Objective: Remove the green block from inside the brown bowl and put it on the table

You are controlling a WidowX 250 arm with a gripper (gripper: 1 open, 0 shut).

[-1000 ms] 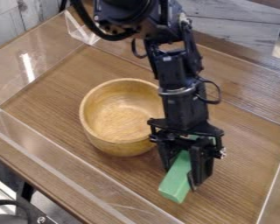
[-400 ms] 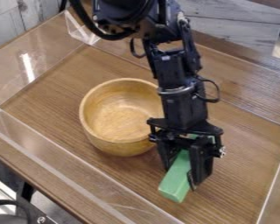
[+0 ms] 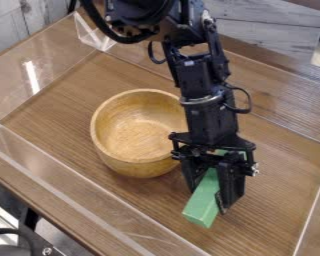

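The green block (image 3: 202, 206) is a bright green bar lying roughly level to the right of the brown bowl (image 3: 137, 132). My gripper (image 3: 214, 190) points steeply down and is shut on the block, black fingers (image 3: 231, 188) on either side of it. The bowl is a round light wooden one, empty inside, just left of the gripper and apart from the block.
Clear plastic walls (image 3: 43, 70) run along the table's left and near edges. The black arm (image 3: 190, 60) rises from the gripper toward the top centre. Open wood surface lies right of the arm.
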